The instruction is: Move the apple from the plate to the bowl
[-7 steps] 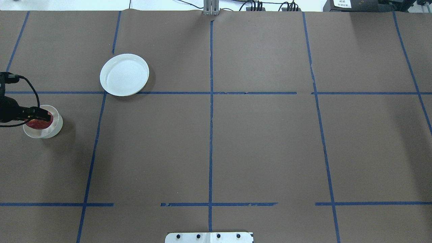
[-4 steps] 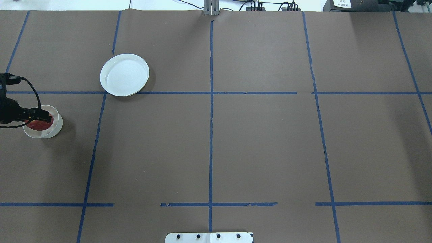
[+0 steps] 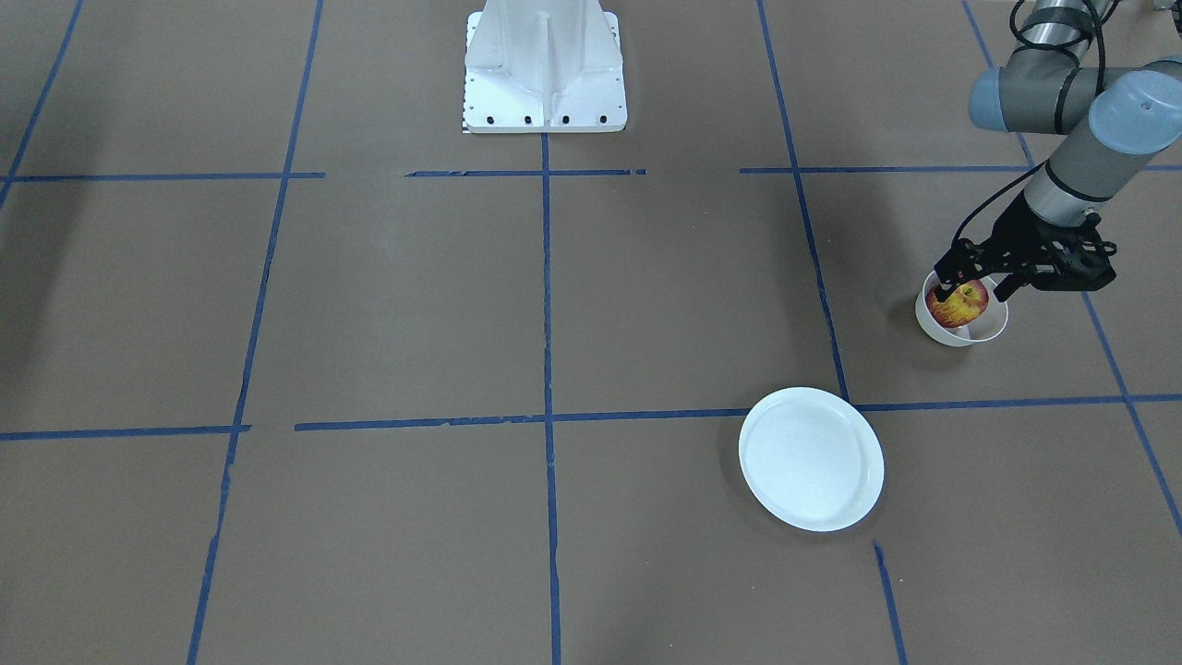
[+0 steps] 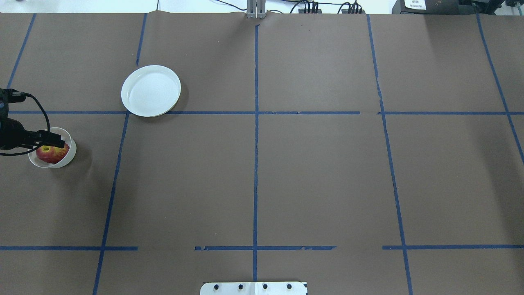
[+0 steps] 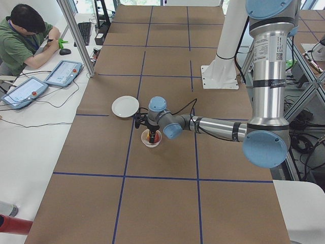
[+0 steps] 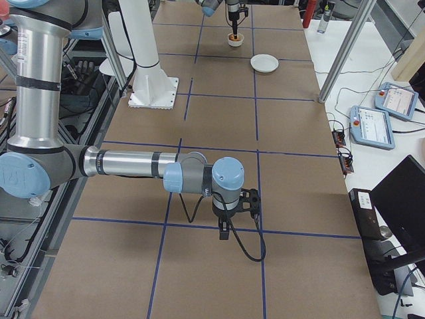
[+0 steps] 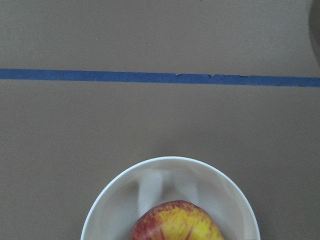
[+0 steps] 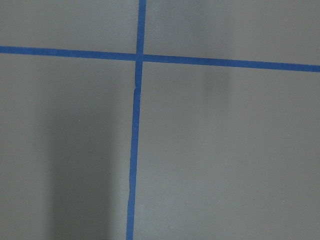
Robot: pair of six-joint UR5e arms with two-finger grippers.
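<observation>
The red and yellow apple [image 3: 960, 305] sits inside the small cream bowl [image 3: 962, 336], on the robot's left. My left gripper [image 3: 972, 294] hangs just over the bowl, its fingers spread on either side of the apple's top, open. In the overhead view the apple [image 4: 52, 154] shows in the bowl [image 4: 62, 164] below the gripper [image 4: 55, 143]. The left wrist view shows the apple [image 7: 175, 224] in the bowl [image 7: 170, 162], no fingers. The white plate [image 4: 150, 90] lies bare. My right gripper [image 6: 226, 226] shows only in the exterior right view; I cannot tell its state.
The brown paper table carries blue tape lines [image 4: 255, 123]. The robot's white base [image 3: 545, 65] stands at mid table on the robot's side. An operator [image 5: 25, 35] sits with tablets beyond the far table edge. The left arm's cable [image 4: 41, 110] loops beside the bowl.
The apple was held between the fingers earlier; now it rests in the bowl. The left gripper has hardly moved.
</observation>
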